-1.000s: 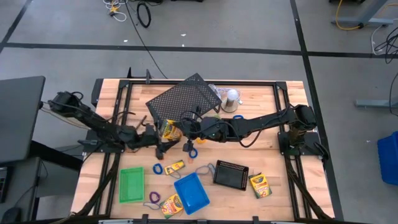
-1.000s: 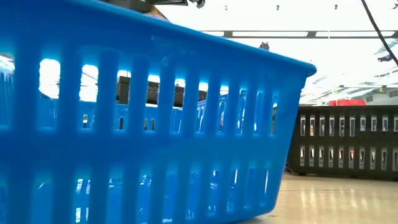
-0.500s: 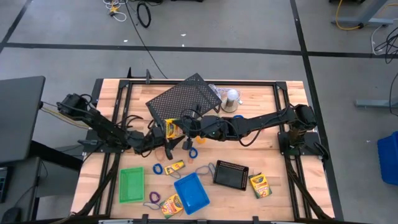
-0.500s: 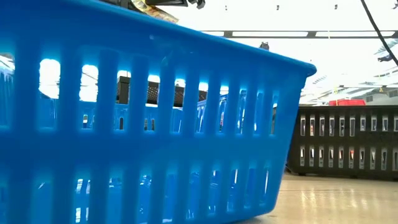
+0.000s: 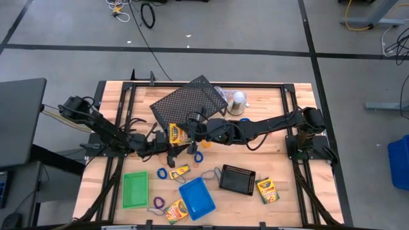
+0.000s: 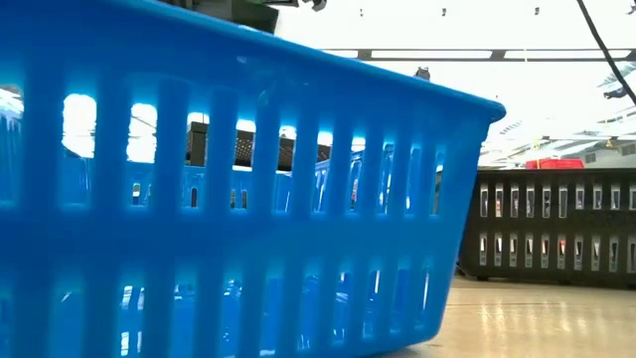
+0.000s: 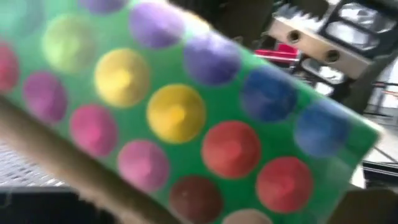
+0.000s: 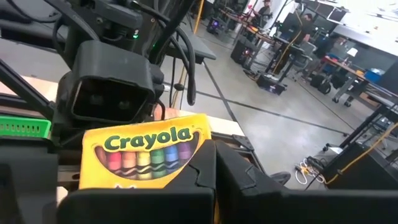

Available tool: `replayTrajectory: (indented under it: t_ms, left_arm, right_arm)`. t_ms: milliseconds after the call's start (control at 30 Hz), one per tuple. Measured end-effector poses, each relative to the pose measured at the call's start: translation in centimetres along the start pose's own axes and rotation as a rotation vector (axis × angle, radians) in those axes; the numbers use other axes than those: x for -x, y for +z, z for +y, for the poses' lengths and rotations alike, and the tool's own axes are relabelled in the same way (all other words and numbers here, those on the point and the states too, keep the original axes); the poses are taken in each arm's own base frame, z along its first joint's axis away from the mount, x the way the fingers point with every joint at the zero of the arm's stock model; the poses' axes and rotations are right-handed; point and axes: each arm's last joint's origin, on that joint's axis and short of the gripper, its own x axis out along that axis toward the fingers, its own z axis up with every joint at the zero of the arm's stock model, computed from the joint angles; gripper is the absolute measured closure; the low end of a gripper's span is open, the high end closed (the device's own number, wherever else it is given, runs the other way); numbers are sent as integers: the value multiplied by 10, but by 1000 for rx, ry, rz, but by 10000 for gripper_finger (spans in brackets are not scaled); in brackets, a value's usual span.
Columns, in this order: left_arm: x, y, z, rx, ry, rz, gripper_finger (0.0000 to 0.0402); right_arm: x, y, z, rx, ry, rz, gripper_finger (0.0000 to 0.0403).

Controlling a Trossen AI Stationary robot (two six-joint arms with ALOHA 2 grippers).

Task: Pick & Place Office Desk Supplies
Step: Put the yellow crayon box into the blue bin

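A yellow crayon box (image 5: 177, 133) hangs above the table's middle between my two grippers. My right gripper (image 5: 189, 133) reaches it from the right and is shut on it. My left gripper (image 5: 168, 137) meets it from the left, and the box's green dotted back (image 7: 186, 124) fills the left wrist view. The right wrist view shows its yellow front (image 8: 146, 158), with the left wrist behind it. Other crayon boxes (image 5: 179, 171) (image 5: 176, 209) (image 5: 266, 190) lie flat on the table, near the green tray (image 5: 135, 190), the blue tray (image 5: 196, 197) and the black mesh tray (image 5: 237, 179). My left gripper comes about level from the table's left at the box's left side (image 5: 172, 135). The box hides the fingers in its own wrist view, so which part they grip does not show. My right gripper has the box's right edge (image 8: 202, 140) at its shut fingers (image 8: 193, 180), coming about level from the table's right. The fingers cover the place of contact. The box stands upright, lifted clear of the table.
A large black mesh rack (image 5: 189, 102) lies tilted at the far middle, with a silver dome (image 5: 238, 98) beside it. Thin loops lie near the trays: blue (image 5: 162, 173) (image 5: 198, 156) and purple (image 5: 156, 203). The blue tray's wall (image 6: 248, 199) fills the low view.
My left gripper has moved toward the table's right, up to the raised crayon box, and closed in on it. The box and my right gripper have stayed where they were.
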Motion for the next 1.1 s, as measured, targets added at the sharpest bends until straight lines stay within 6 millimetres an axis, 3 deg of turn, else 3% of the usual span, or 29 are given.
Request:
replayTrajectory:
  t_ms: [467, 1100]
  left_arm:
    - [0, 0, 1, 23, 7, -4, 99]
    - [0, -6, 0, -24, -4, 55, 95]
  right_arm:
    - [0, -1, 1, 4, 26, 2, 403]
    - [5, -1, 13, 12, 63, 30, 403]
